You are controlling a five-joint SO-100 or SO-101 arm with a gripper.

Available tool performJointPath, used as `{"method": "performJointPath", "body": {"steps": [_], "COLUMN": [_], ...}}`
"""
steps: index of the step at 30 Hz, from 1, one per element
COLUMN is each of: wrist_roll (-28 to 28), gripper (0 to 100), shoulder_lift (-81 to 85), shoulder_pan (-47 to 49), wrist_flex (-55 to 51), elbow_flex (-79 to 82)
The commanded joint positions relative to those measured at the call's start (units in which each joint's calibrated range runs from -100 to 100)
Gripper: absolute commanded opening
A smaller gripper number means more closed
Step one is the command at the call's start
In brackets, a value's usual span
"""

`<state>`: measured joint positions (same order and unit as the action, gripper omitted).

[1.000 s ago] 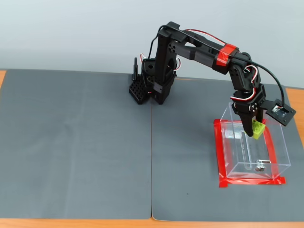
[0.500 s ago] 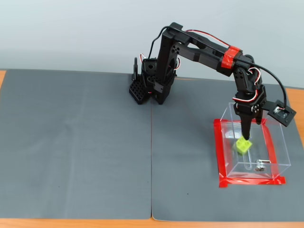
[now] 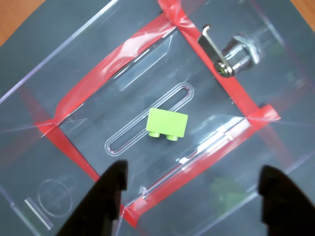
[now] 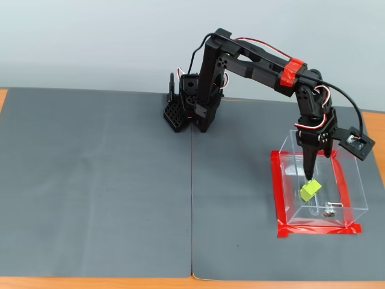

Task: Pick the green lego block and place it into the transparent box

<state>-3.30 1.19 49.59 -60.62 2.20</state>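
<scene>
The green lego block [image 3: 167, 124] lies on its side on the floor of the transparent box [image 3: 125, 96], across the long slot in the base, with its studs facing the lower edge of the wrist view. My gripper [image 3: 193, 167] is open, its two dark fingers spread wide above the block and touching nothing. In the fixed view the gripper [image 4: 310, 171] points down into the box [image 4: 355, 192], and the block [image 4: 310, 191] sits just below the fingertips, free of them.
A metal lock fitting [image 3: 236, 54] sits at one end of the box base [image 4: 328, 212]. Red tape [image 4: 278, 192] frames the box on a grey mat [image 4: 108, 180]. The arm's base [image 4: 189, 111] stands at the mat's far edge.
</scene>
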Motion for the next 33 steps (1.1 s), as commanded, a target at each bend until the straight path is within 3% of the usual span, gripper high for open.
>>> {"method": "performJointPath", "body": {"steps": [1, 6, 17, 33], "wrist_roll": [0.1, 0.4, 0.4, 0.2], "gripper": [17, 2, 2, 2], "shoulder_lift": [3.9, 8.0, 23.6, 45.9], "shoulder_pan": [-1.3, -3.2, -16.4, -37.2], "wrist_flex": [0.3, -0.3, -0.4, -0.2], "elbow_flex": [-3.3, -3.2, -1.8, 23.0]}}
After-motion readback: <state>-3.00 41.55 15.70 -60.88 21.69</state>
